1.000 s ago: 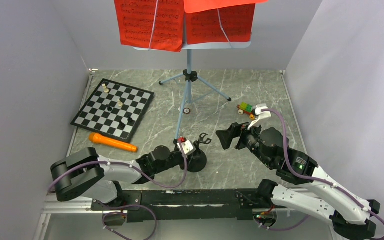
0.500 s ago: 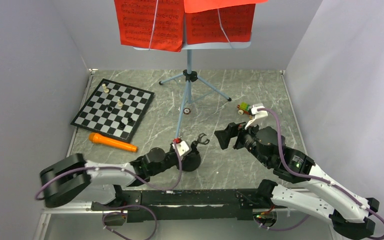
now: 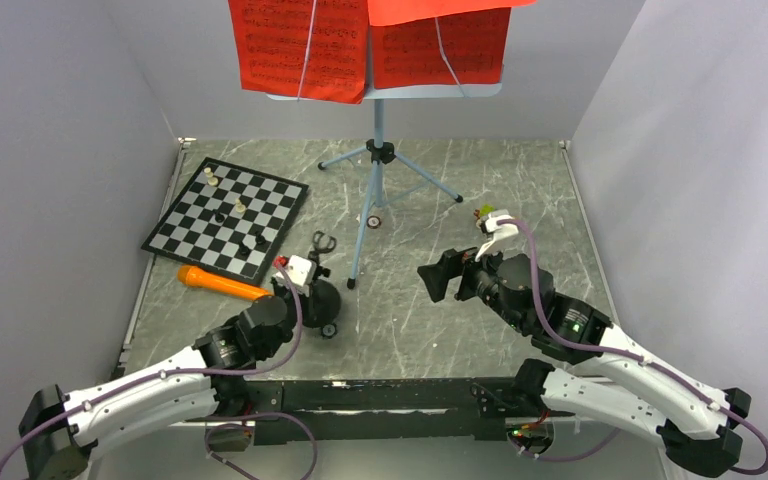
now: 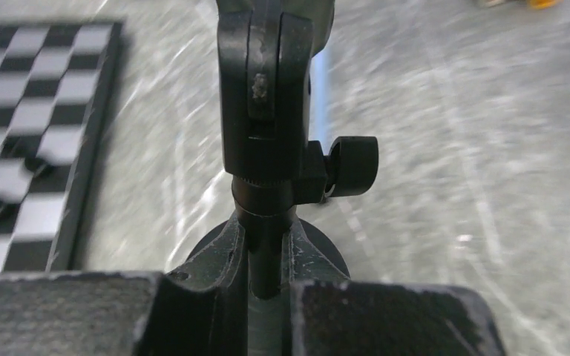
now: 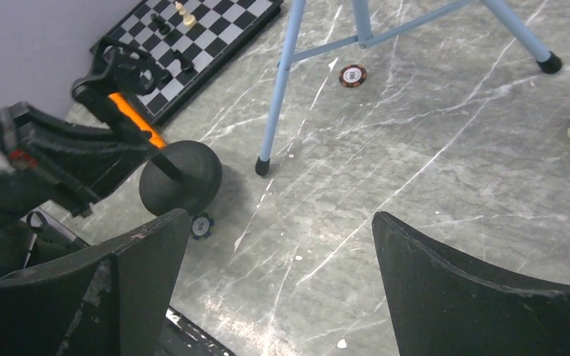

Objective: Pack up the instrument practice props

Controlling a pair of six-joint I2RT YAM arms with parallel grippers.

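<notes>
Mic stand (image 3: 324,298) has shifted left since a sec ago and is now just beside the orange mic (image 3: 225,284), our left pincer (image 4: 267,300) pinching its pole low down; right pincer (image 5: 271,226) stays spread wide, edged slightly left. Music stand leg (image 3: 360,240), a blue chip (image 3: 329,329) & chessboard (image 3: 226,215) crowd the base. We see bare surface (image 3: 385,300) btwn both pincers, walls (image 3: 60,150) close at left & right edges.

A chessboard (image 3: 226,217) lies well left of the toy car (image 3: 484,212).
</notes>
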